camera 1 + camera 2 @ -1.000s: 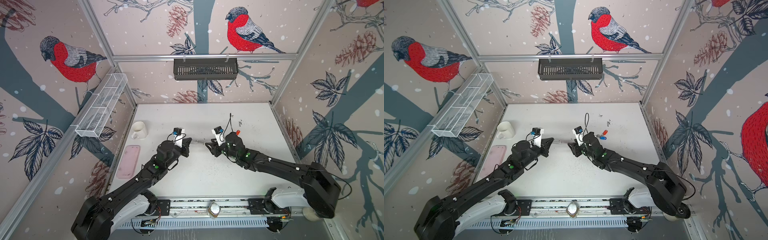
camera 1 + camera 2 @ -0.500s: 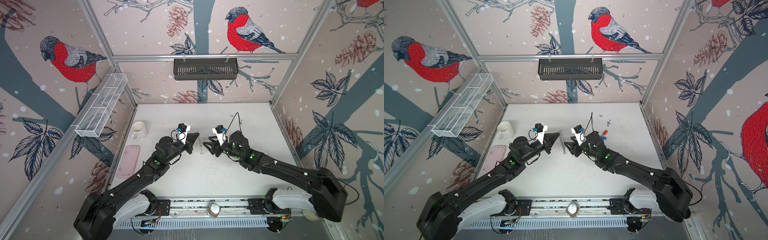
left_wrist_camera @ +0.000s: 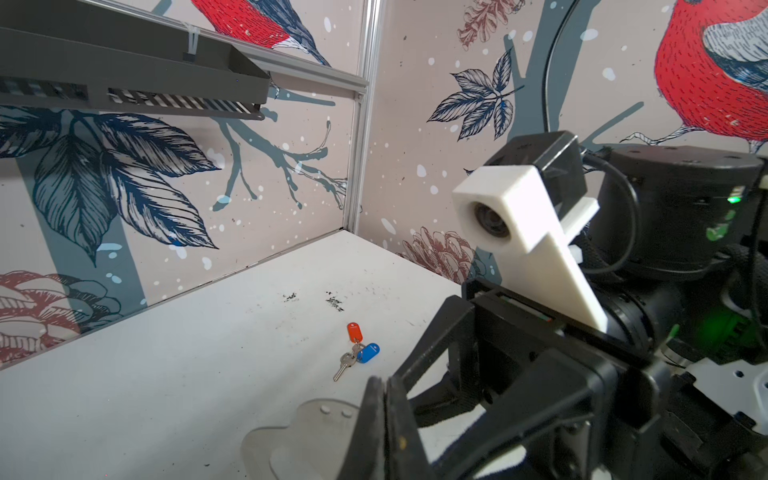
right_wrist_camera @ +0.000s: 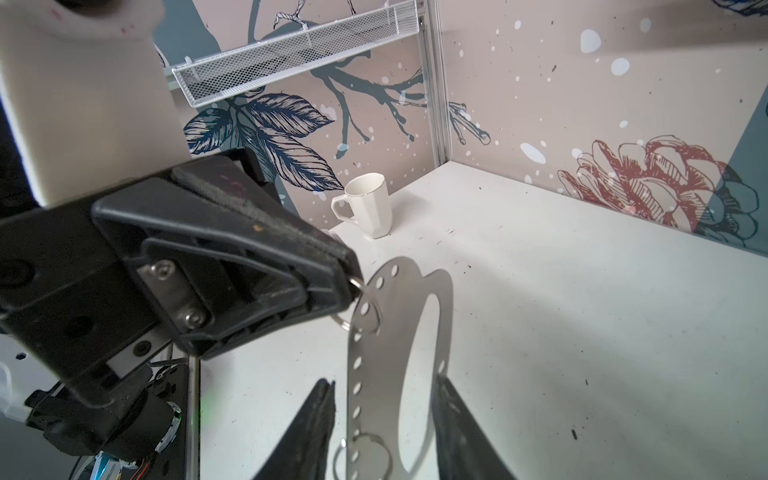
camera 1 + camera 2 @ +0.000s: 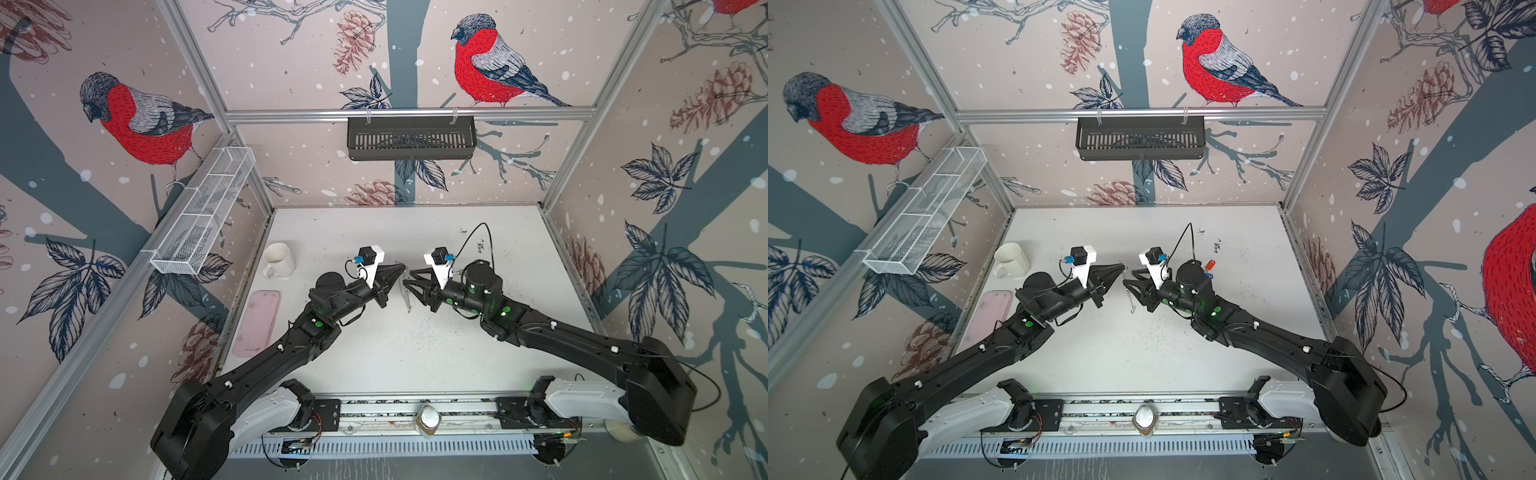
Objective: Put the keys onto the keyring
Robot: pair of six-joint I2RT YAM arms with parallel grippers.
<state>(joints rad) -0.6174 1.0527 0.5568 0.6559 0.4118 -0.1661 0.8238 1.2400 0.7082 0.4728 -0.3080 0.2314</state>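
1. Since a second ago, the keyring (image 5: 405, 289) is no longer lying across between the two claws and is now hanging down long-ways in both top views
2. The left claw (image 4: 351, 276) is squeezing all the way shut on a small silver ring (image 4: 360, 286) at the top of the keyring (image 4: 399, 282) and is holding it up
3. The right claw (image 4: 384, 384) is partly open and closing, with one finger (image 4: 320, 415) on each side of the keyring's lower part; a bit of white table is showing between that finger and the metal, so it is not gripping, and I cannot tell if the other finger is touching
4. The keys (image 3: 347, 363) are lying on the table (image 3: 187, 374), well apart from both claws, with the red tag (image 3: 354, 331) and the blue tag (image 3: 368, 352) side by side; in a top view they are sitting at 3 o'clock from the keyring (image 5: 1131, 297), behind the right wrist
5. A white mug (image 5: 278, 259) is standing at 9 o'clock from the left claw (image 5: 401, 269), and a pink case (image 5: 257, 324) is lying at 7 o'clock from the mug
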